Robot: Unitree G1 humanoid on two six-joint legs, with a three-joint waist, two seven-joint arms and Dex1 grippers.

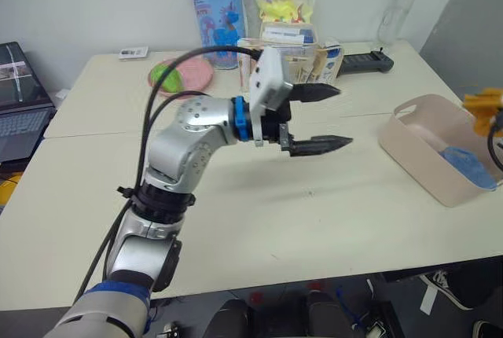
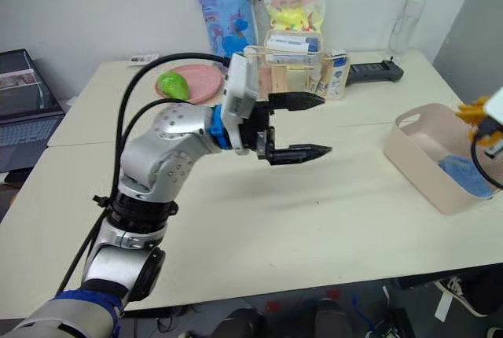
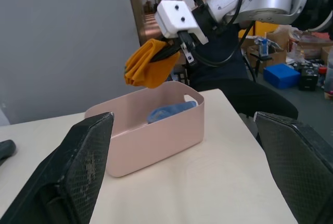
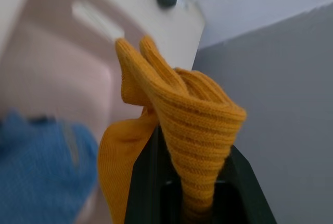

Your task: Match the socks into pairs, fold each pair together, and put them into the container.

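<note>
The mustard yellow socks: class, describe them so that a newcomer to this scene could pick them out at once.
Start at the pale cream table and go to the pale pink-beige rectangular plastic bin near its right edge. Just above the bin, the right gripper is shut on a bunched bundle of mustard yellow knit socks. The light blue socks lie inside the bin, whereas the yellow bundle hangs in the air.

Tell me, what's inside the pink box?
A light blue sock bundle lies inside the pink box. Its near wall hides the rest of the floor. The right gripper holds yellow socks above the rim, not inside yet.
</note>
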